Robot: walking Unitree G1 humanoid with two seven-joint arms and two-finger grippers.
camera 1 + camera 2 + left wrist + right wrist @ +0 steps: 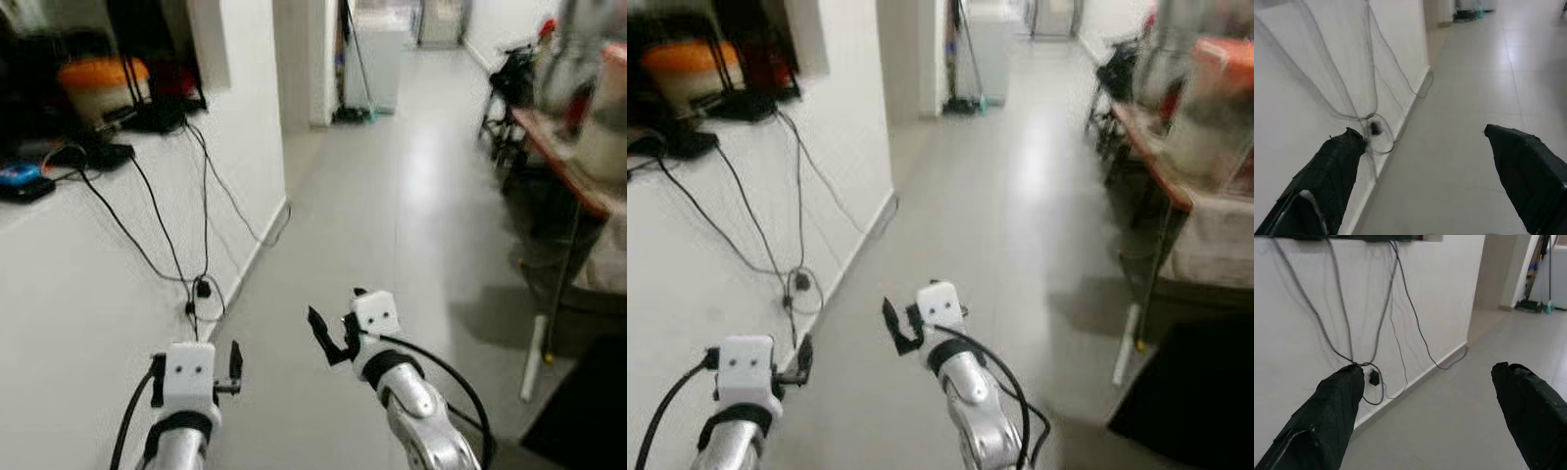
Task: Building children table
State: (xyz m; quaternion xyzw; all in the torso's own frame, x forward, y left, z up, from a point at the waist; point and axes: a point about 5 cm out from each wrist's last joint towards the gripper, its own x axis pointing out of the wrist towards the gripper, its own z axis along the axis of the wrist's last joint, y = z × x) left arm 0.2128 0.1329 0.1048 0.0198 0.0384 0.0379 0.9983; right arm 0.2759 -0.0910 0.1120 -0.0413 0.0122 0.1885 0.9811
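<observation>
While both arms are held out low in front of the robot, the left gripper (1422, 161) has its two black fingers (1332, 171) spread wide apart, with nothing between them. The right gripper (1427, 401) is the same: fingers far apart and nothing held. In the head view the left gripper (233, 364) is near the white wall (59, 284), and the right gripper (328, 338) is out over the grey floor (411, 215).

Just past the left gripper, thin black cables (162, 245) hang down the wall to a small black plug (201, 289) close to the floor. The cables come from a ledge up high, where an orange thing (103, 73) and a blue thing (20, 176) sit.

Farther off, the floor runs down a hall to a white box (377, 54). On the robot's right stands a table with a red edge (563, 162), blurry things on top. A white tube (534, 357) lies on the floor by a dark mat (583, 416).

I cannot tell where the children table parts are.
</observation>
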